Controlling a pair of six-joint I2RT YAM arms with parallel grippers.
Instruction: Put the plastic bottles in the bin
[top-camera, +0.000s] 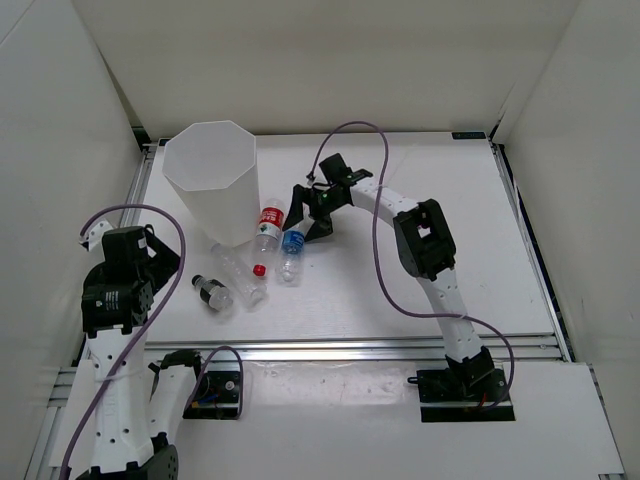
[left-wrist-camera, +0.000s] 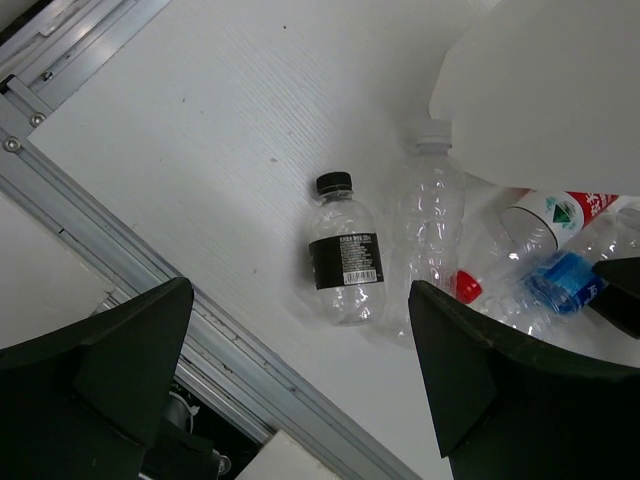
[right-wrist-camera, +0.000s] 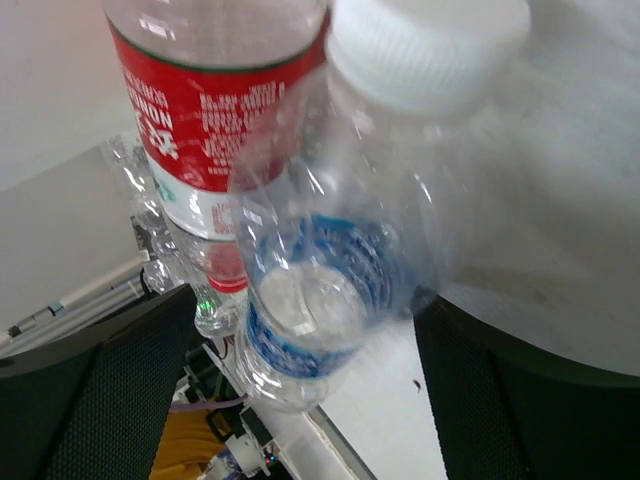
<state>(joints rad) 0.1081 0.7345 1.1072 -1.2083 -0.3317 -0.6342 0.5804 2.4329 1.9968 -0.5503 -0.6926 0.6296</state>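
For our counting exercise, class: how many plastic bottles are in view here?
4. The red-labelled bottle lies by the bin, the blue-labelled bottle right of it, the unlabelled bottle left of it, the short dark-labelled bottle furthest left. More could hide inside the bin.

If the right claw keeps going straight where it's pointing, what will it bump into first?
Most likely the blue-labelled bottle, which lies right in front of the open right claw. The red-labelled bottle sits just beside it.

Four clear plastic bottles (top-camera: 240, 272) lie on their sides — clustered just beside the upright white bin (top-camera: 210, 185).
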